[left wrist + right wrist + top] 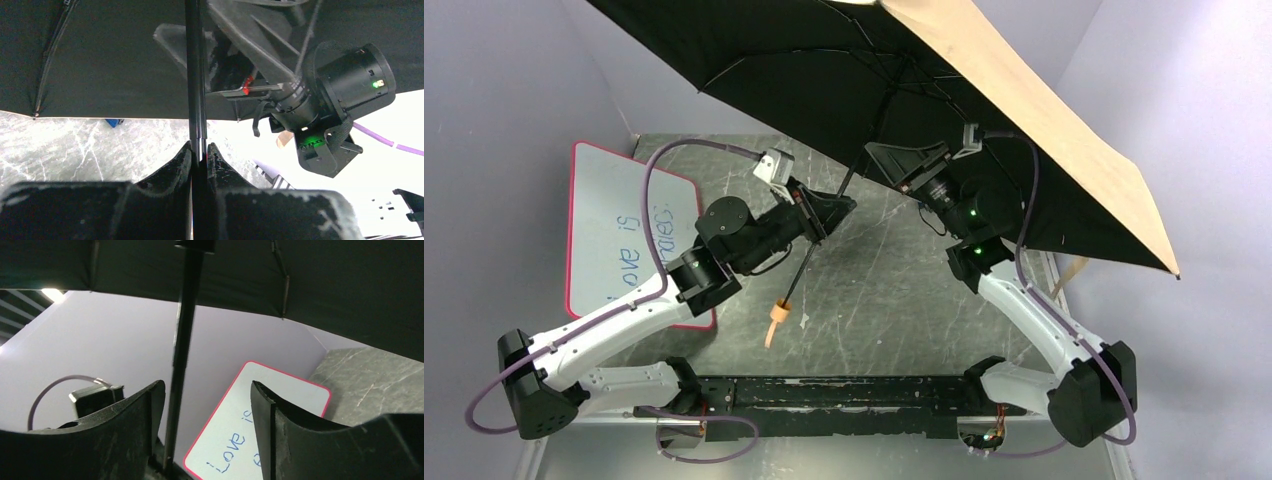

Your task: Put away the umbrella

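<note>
Left fingers (180, 165) clamping umbrella (824, 70) shaft, right fingers (145, 410) spread around it, wrists angled upward

The umbrella (844, 60) is seen in matt cloth, black beneath and tan above, its shaft (194, 75) in smooth glossy black metal, the left gripper (199, 152) in rough matt black plastic, the table (894, 290) in scratched grey marbling, the whiteboard (614, 230) glossy.

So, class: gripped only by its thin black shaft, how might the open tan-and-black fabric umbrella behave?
Probably top-heavy and apt to tip: the umbrella spreads far beyond the left claw pinching its shaft. Its slim ribs likely flex easily.
</note>
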Controlling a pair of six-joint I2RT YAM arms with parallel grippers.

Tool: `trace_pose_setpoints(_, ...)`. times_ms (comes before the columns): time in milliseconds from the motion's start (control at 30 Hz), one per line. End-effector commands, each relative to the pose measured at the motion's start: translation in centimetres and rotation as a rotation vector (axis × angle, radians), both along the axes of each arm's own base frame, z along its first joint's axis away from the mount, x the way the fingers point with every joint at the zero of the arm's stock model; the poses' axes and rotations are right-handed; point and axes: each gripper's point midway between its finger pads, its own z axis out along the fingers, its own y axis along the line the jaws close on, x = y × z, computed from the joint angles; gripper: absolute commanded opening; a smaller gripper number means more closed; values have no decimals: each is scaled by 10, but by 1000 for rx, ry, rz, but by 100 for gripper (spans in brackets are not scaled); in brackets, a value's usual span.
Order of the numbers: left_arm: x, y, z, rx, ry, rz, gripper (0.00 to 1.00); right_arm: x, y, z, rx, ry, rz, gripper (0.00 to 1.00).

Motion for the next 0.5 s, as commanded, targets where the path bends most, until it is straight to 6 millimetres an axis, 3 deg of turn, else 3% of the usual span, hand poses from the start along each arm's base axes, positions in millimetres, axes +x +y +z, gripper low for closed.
trace_pose_setpoints(0,-7,-4,16,-23,-78,-14,5,7,3,16,54,-11,6,65)
trace_pose_setpoints(300,-12,-15,-1,33,-75,-35,5,14,15,11,56,-8,56,46)
trace_pose_setpoints(467,-16,-18,-7,48,-74,-53,5,10,21,10,53,-20,100,27)
